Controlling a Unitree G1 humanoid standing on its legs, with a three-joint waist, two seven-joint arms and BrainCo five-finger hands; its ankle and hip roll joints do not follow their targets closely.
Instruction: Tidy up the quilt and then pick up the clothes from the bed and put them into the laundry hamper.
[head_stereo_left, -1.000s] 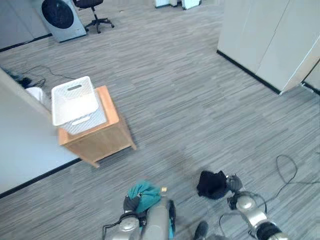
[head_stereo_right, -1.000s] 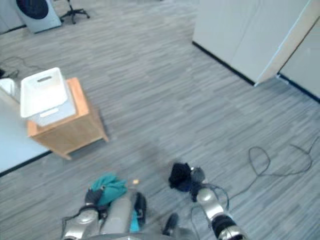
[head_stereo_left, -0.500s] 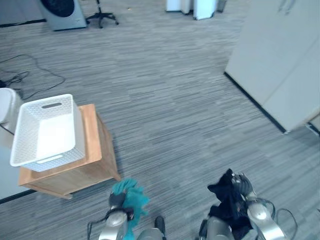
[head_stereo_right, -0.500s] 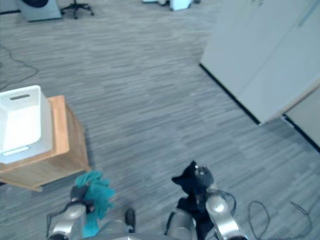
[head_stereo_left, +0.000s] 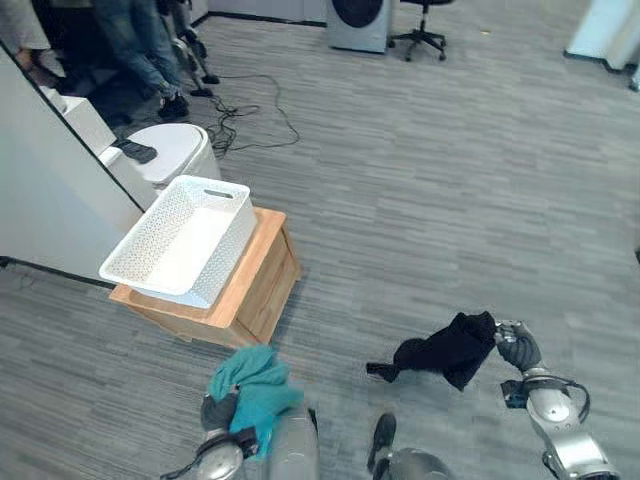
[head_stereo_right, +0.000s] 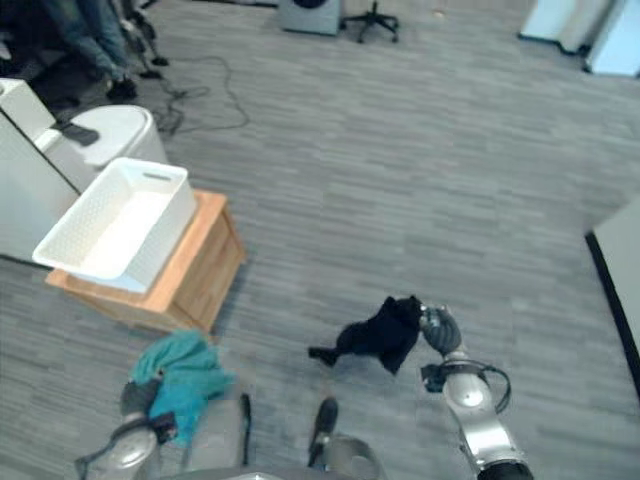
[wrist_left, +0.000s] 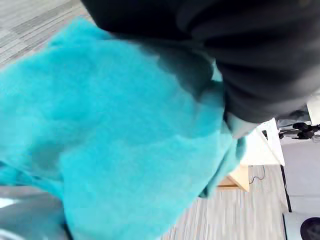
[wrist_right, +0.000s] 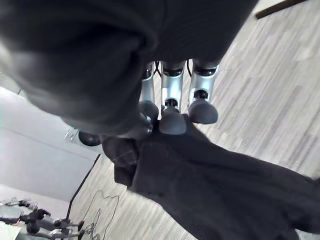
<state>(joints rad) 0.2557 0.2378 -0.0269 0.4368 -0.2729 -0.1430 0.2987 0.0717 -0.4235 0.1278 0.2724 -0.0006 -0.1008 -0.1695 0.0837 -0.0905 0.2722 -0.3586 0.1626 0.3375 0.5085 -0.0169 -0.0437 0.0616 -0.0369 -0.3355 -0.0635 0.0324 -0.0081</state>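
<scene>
A white perforated laundry hamper (head_stereo_left: 185, 240) sits on a low wooden stand (head_stereo_left: 250, 295) to my left front. My left hand (head_stereo_left: 220, 412), low in the eye views, is shut on a bunched teal garment (head_stereo_left: 255, 385); the same teal garment (wrist_left: 115, 140) covers that hand in the left wrist view. My right hand (head_stereo_left: 518, 350) is shut on a black garment (head_stereo_left: 445, 350) that trails out to its left above the carpet. In the right wrist view the fingers (wrist_right: 172, 107) curl into the black garment (wrist_right: 215, 185).
A white round stool-like object (head_stereo_left: 175, 150) stands behind the hamper beside a pale wall panel (head_stereo_left: 50, 190). A person's legs (head_stereo_left: 140, 50) are at the far left, with cables (head_stereo_left: 250, 110) on the carpet. An office chair (head_stereo_left: 425, 30) stands at the back.
The camera has swung round, so the whole scene has shifted and the hamper now shows at an angle. Both hands keep their garments; the black one now streams out sideways.
</scene>
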